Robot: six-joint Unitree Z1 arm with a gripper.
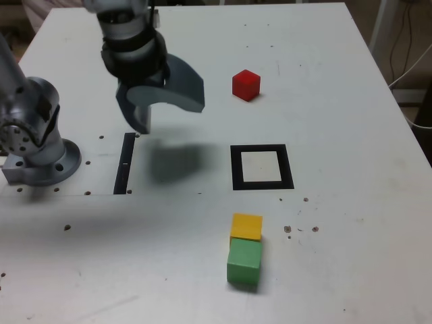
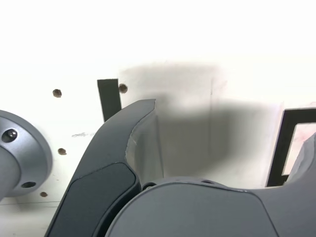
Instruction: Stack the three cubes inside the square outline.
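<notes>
Exterior view: the tool (image 1: 162, 101) hangs spread and empty, and should descend squarely over one cube (image 1: 246, 85) before pinching.

red cube (image 1: 246, 85) apart | yellow cube (image 1: 246, 226) touching green cube (image 1: 244, 262) | square outline (image 1: 262, 167) empty
</notes>
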